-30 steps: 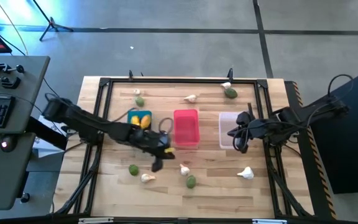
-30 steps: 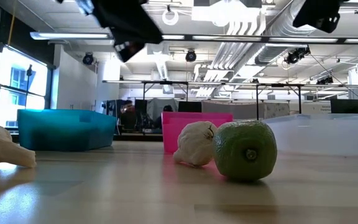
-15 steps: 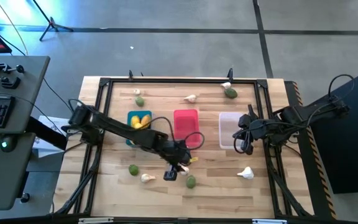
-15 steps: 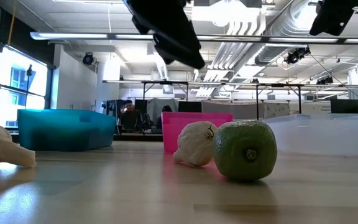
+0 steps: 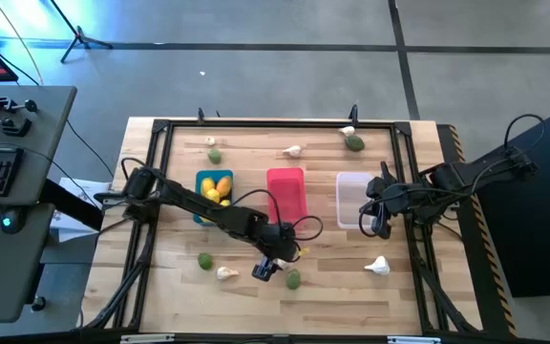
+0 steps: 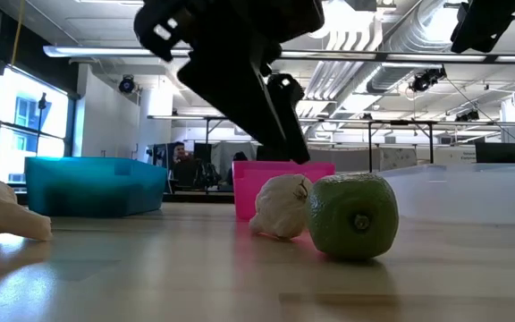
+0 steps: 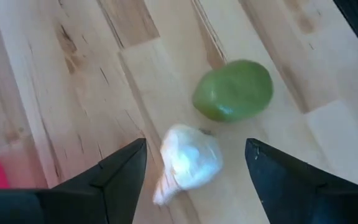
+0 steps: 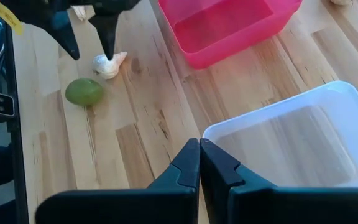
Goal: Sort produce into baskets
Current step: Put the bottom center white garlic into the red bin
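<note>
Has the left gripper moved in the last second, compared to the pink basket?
Yes. The left gripper has swung from beside the blue basket to the near side of the pink basket, over a garlic bulb.

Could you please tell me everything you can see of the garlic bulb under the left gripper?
The garlic bulb is a small, white, toy-like piece with a rounded, lobed body tapering to a pointed tip. It looks like smooth plastic. It lies on its side on the bare wooden table, next to a dull green fruit; whether they touch is unclear. The left gripper hangs just above it, fingers open on either side, not gripping it.
</note>
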`<state>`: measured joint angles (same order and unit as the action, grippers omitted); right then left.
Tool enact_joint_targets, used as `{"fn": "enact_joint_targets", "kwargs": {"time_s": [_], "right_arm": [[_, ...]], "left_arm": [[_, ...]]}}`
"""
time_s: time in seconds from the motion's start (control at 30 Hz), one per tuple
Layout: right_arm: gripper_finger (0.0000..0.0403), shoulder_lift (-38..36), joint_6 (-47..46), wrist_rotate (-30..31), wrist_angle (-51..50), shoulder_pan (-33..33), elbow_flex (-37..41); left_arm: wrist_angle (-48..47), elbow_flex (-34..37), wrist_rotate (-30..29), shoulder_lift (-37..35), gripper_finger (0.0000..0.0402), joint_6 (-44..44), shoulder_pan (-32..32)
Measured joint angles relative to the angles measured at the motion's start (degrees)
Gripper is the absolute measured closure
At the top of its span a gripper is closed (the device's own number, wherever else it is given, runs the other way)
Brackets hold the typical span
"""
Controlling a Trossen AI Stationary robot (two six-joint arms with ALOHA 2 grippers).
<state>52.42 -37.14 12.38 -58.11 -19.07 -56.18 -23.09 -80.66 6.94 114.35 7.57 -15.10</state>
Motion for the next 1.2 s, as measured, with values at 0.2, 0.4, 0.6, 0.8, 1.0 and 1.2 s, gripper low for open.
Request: {"fn": "enact_joint_targets", "kwargs": {"time_s": [0.2, 0.4, 0.6, 0.8, 1.0, 1.2], "right_arm": [[0.0403, 0.0, 0.1, 0.0, -0.8, 0.0, 0.0], [0.0403, 0.0, 0.1, 0.0, -2.9, 0.0, 0.0], [0.0403, 0.0, 0.1, 0.0, -3.5, 0.0, 0.0], [0.0403, 0.0, 0.1, 0.0, -3.6, 0.0, 0.0], [0.0403, 0.0, 0.2, 0.5, -3.6, 0.0, 0.0], [0.0403, 0.0, 0.2, 0.7, -3.6, 0.0, 0.0]], "left_arm": [[1.9, 0.0, -0.2, 2.4, 0.0144, 4.0, 0.0], [1.6, 0.0, -2.4, 3.1, 0.0144, 8.0, 0.0], [1.4, 0.1, -2.7, 4.6, 0.0144, 10.5, -0.5], [1.2, 0.0, -3.2, 5.0, 0.0153, 9.7, -1.2], [-1.3, 0.0, -3.3, 5.0, 0.02, 9.2, -1.1], [-1.8, 0.0, -3.3, 4.9, 0.0258, 10.9, -1.1]]}}
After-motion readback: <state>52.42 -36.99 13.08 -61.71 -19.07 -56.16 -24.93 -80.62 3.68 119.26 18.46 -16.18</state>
